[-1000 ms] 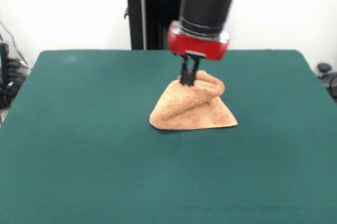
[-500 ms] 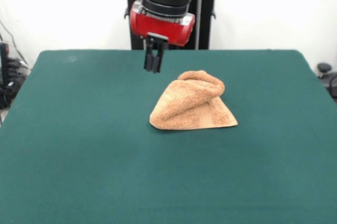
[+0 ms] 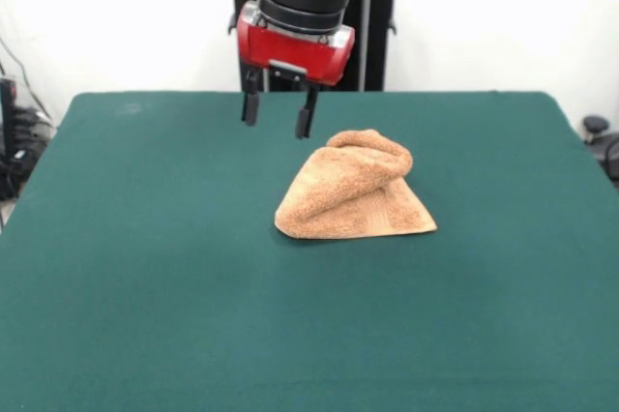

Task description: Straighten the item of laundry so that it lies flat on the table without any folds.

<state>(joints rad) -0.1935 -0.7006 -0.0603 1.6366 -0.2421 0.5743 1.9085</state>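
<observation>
Dark green felt covers the table (image 3: 145, 315), which fills most of the front view below a white wall. Near the middle of the tabletop lies the towel (image 3: 353, 194), an orange-tan terry cloth bunched into a rough triangular heap. Its lower edge rests flat on the felt, a woven band runs along that edge, and the upper part is rolled over into a thick fold at the top right. Above and to the left of the heap, the gripper (image 3: 278, 114) hangs under the red and black arm. Its two dark fingers stand spread wide apart with nothing between them, clear of the towel.
</observation>
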